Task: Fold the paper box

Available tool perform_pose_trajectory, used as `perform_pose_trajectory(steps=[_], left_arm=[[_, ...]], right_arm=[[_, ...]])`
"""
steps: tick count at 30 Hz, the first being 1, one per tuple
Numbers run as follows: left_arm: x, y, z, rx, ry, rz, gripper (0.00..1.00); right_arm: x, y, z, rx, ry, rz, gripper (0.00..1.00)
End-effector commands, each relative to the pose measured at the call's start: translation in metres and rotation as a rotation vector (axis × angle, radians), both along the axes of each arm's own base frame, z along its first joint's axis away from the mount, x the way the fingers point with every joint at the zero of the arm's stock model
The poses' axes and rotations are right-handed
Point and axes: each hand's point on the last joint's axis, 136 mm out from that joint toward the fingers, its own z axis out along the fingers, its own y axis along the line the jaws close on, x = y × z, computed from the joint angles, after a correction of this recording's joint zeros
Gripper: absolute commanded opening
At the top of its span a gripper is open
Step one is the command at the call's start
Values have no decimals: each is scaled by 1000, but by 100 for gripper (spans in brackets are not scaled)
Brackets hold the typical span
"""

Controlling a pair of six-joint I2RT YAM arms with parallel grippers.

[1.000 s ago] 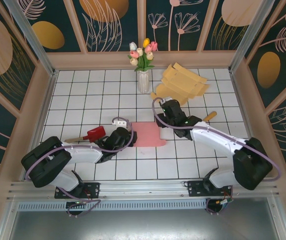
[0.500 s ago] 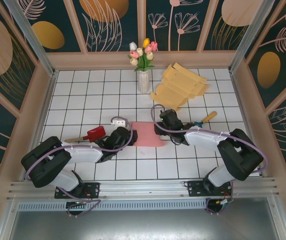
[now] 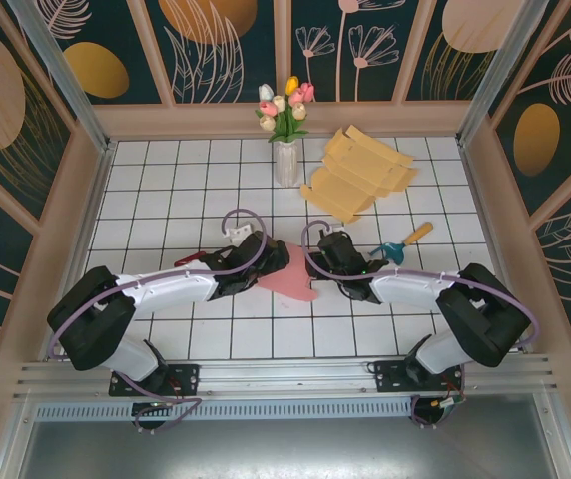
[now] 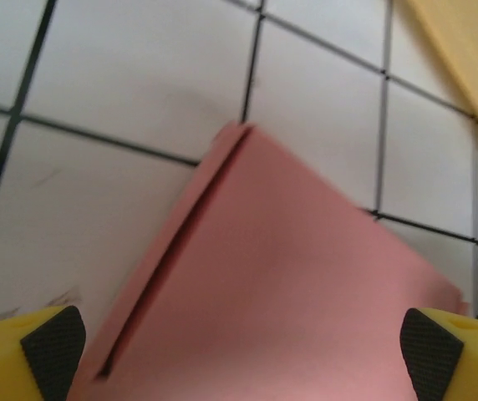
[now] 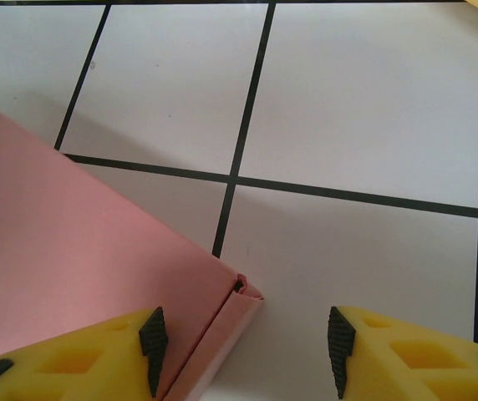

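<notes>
**A:** Paper box (image 3: 290, 279) from above: where does it lie?

**B:** Flat and pink on the tiles, straight toward the arms from the vase (image 3: 285, 160) and well apart from it. The left gripper (image 3: 266, 261) sits a little left of the vase's line and the right gripper (image 3: 330, 261) a little right of it. Both are low at the sheet's far edge.

**A:** Anything else around the vase?

**B:** Yellow cardboard sheets (image 3: 360, 175) just to its right. A teal trowel (image 3: 400, 242) lies further right and nearer the arms.

**A:** Left wrist?

**B:** The left gripper (image 4: 241, 355) is released, its pads (image 4: 53, 351) spread to the picture's two sides. The pink sheet (image 4: 281, 284) lies beneath and between them, with a folded strip along one edge.

**A:** Touching it?

**B:** I cannot tell.

**A:** Right wrist?

**B:** The right gripper (image 5: 243, 347) is partly spread and grasps nothing. A folded corner of the sheet (image 5: 72, 251) pokes into the gap. One finger (image 5: 80, 359) is over the pink paper, and bare tile shows before the other.
</notes>
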Motion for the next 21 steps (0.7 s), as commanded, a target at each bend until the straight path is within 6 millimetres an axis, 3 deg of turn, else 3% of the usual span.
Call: perform_pose_trajectory(steps=[1,5,9,16,21], left_arm=[[-14,21,1,36,80,103,99],[-6,20,10,133,59,49,99],[2,9,5,224,43,-79,99],[12,5,7,195,-1,-95,99],[19,13,-10,186,47,-99,99]], right_arm=[[-8,-3,-5,-4,10,1,56],[-8,-4,-5,-9,9,6,56],[-9,-4,-6,-13,8,16,56],[-8,-6,-10,-33,14,25,57],[-8,-5,-9,-28,11,32,57]])
